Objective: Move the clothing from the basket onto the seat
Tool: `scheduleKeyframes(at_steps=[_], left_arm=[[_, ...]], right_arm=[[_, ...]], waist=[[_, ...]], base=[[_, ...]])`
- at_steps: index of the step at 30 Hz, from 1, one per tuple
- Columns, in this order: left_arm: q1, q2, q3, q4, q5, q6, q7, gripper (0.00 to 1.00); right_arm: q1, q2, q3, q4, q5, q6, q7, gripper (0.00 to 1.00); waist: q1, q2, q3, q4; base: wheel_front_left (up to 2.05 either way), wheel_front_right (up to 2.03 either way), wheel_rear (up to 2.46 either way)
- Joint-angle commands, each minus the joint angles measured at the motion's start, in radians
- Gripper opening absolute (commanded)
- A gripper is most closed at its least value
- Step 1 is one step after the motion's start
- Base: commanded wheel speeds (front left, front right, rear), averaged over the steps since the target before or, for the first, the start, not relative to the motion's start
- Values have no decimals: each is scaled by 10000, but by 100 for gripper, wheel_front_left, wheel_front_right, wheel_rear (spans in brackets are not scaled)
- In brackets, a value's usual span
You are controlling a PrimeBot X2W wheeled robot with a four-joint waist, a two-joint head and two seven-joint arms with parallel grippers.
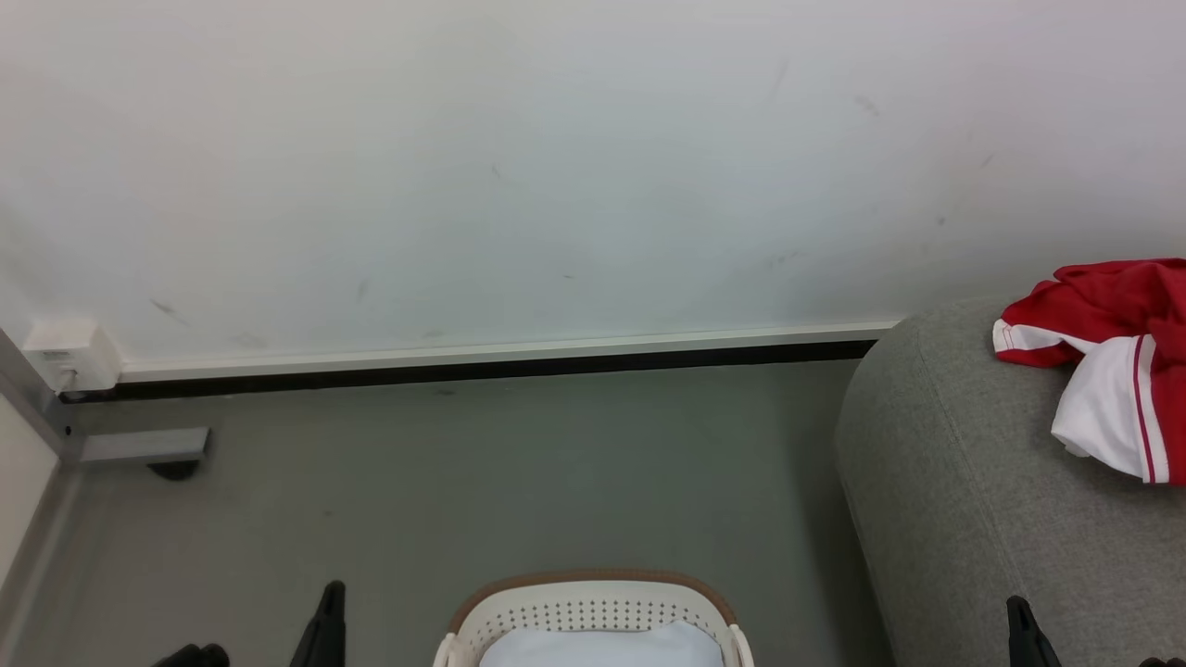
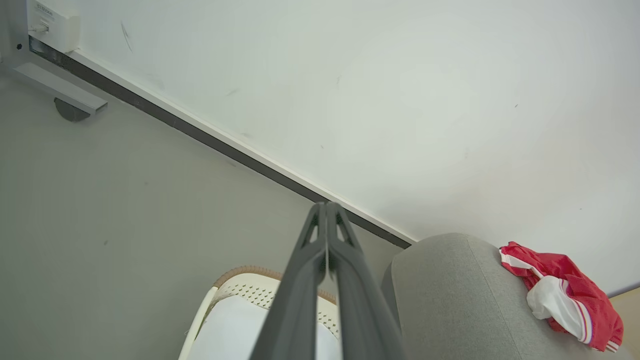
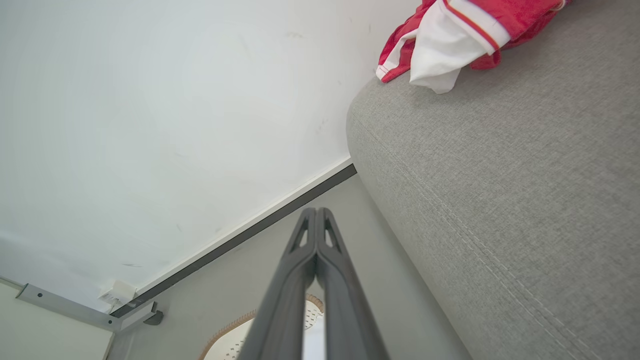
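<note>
Red clothing with white panels and stripes [image 1: 1112,361] [image 2: 565,295] [image 3: 450,35] lies crumpled on the grey seat [image 1: 973,500] [image 2: 450,300] [image 3: 500,190] at the right. The cream basket with a brown rim [image 1: 593,611] [image 2: 240,285] [image 3: 235,340] stands on the floor at the bottom middle, a pale white surface showing inside it. My left gripper [image 1: 329,602] [image 2: 326,205] is shut with nothing held, left of the basket. My right gripper [image 1: 1017,611] [image 3: 316,211] is shut and empty, low beside the seat's front.
A white wall with a dark baseboard [image 1: 482,371] runs across the back. A white socket box [image 1: 69,357] and a grey metal bracket with a foot [image 1: 139,449] sit at the far left. Grey floor [image 1: 463,482] lies between wall, basket and seat.
</note>
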Motion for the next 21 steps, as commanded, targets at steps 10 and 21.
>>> scheduleKeyframes(at_steps=[10,21], left_arm=[[-390,-1,244,-235,-1606,5,399,0],[-539,-18,423,-303,-3026,6,770,0]], right_arm=[[-407,-103,-177,-379,1537,-7,381,0],[-555,-114,-311,-577,2895,-10,746,0]], waist=[[0,-1,35,-6],[0,-1,74,-13]], base=[[0,0,0],[0,0,0]])
